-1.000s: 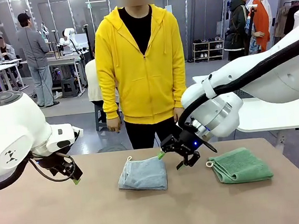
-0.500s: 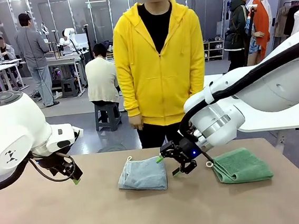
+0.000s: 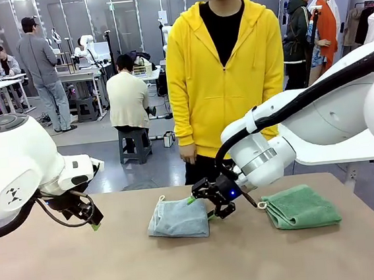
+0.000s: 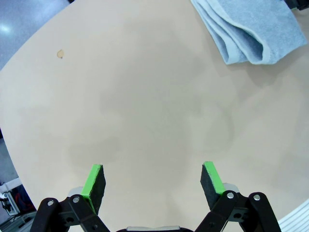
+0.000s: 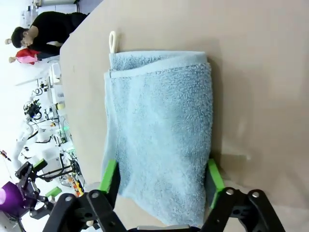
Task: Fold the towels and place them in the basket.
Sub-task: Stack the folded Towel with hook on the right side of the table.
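Front camera sat at robot's side of bench (image 3: 199, 264), low, faced 12 o'clock across it toward person (image 3: 227, 76). Left wrist camera looked down steeply on bare bench top, close; grey-blue towel (image 4: 253, 29) at 1 o'clock. Right wrist camera hung very close over same towel (image 5: 161, 135), view rolled sideways. All three views shared grey-blue towel (image 3: 179, 218).

Folded grey-blue towel (image 3: 179, 218), green towel (image 3: 301, 206)
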